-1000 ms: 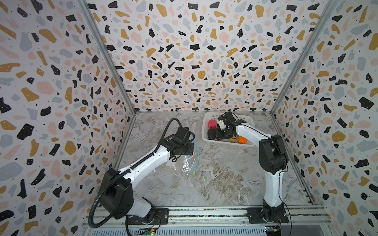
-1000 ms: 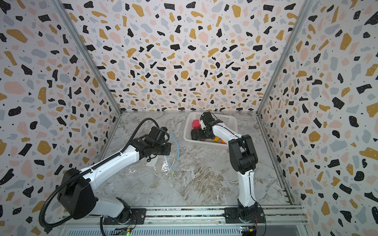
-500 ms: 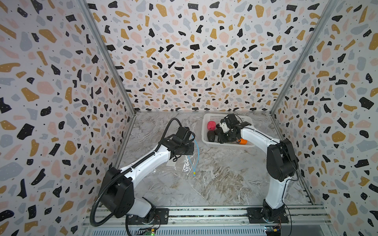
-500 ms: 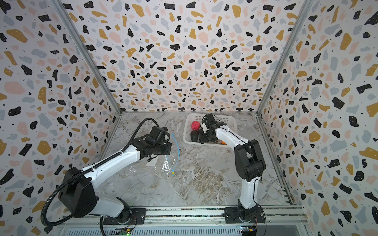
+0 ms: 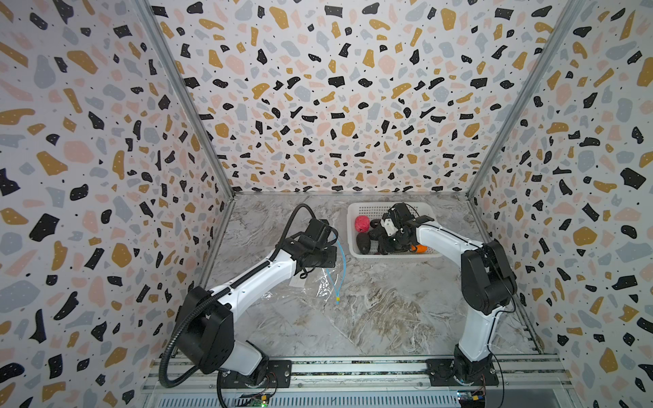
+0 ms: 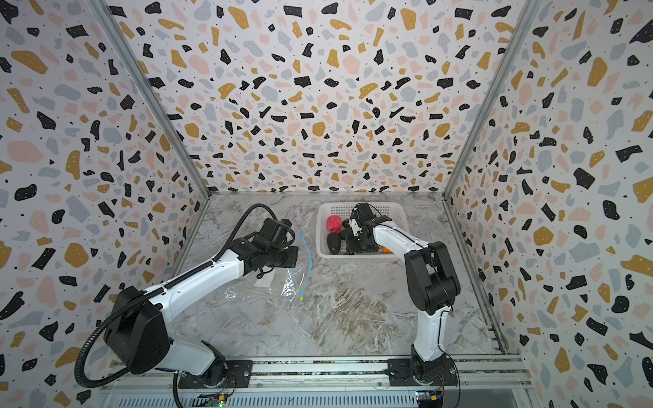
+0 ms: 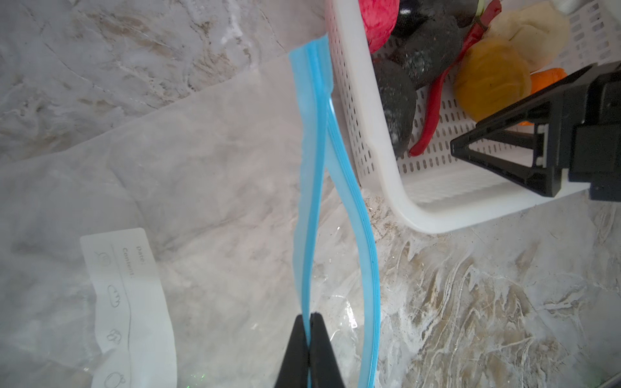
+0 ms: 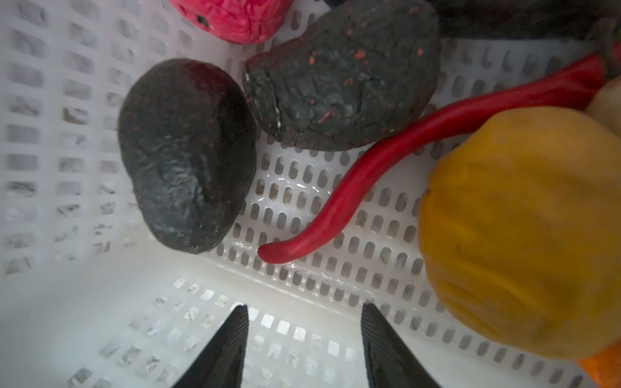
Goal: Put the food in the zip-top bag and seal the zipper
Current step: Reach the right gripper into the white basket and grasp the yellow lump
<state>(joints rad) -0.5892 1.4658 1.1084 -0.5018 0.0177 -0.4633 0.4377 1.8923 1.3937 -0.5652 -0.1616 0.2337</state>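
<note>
Pick from basket (image 8: 50, 151): right gripper (image 8: 304, 312), jaws parted and empty, inside it; centre over red chili (image 8: 353, 184) (thin, likely slippery). Left gripper (image 7: 308, 322), beside basket, clenched on zipper (image 7: 309, 201).

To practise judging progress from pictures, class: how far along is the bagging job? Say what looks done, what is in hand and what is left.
Done: the left gripper is shut on one lip of the zipper, holding open the mouth of the zip-top bag. In hand: the right gripper hangs open inside the basket, by the red chili, gripping nothing. Left: all the food to bag, then sealing.
</note>
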